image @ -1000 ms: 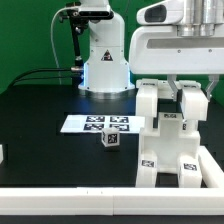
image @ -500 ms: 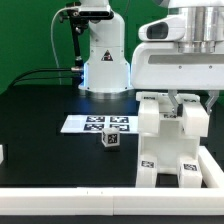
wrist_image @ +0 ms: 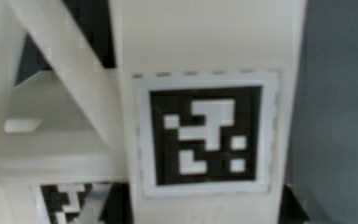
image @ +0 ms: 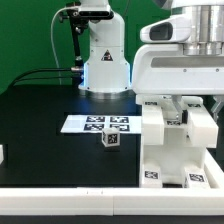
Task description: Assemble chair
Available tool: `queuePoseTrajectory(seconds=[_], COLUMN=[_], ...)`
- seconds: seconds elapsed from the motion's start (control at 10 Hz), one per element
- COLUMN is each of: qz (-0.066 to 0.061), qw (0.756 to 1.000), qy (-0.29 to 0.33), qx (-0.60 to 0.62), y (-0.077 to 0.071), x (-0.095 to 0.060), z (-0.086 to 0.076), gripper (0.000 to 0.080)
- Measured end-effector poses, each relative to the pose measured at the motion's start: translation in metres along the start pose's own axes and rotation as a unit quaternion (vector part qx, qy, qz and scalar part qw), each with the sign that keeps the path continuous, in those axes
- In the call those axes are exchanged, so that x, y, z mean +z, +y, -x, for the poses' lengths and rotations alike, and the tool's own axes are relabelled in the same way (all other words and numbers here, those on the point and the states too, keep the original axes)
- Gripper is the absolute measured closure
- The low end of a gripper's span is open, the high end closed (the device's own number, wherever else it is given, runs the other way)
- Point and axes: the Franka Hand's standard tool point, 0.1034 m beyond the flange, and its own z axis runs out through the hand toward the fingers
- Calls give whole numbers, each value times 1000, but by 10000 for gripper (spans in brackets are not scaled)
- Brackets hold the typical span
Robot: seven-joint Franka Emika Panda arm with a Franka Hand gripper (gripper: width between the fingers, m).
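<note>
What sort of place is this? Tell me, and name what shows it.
Probably a robotics lab bench: a white robot arm on a black table, the marker board lying flat, tagged white chair parts.

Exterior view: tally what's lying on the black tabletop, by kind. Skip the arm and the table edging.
chair assembly: 1
small tagged block: 1
white piece, cut off at the exterior view's left edge: 1
marker board: 1
Total: 4
</note>
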Motion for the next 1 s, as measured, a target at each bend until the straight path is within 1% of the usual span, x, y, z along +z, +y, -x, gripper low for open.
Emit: queuePoseTrajectory(seconds=[0.2,0.3,0.4,0.5,0.6,0.7,0.8,1.0], qz=[0,0,-1,-1,-1,-1,-2,-2], qw=[1000,1000,1000,1000,1000,1000,1000,1000], qy=[-1,-1,3,4,4,5,5,5], qx=[-1,-1,-2,-2,-2,-3,-3,-3], y=[0,0,-1,-1,-1,-2,-3,-2], x=[0,0,0,-1,-1,-1,-1,-1], z=[0,0,-1,-1,-1,-1,-1,-2], gripper=[517,497,497,320,320,189,162,152])
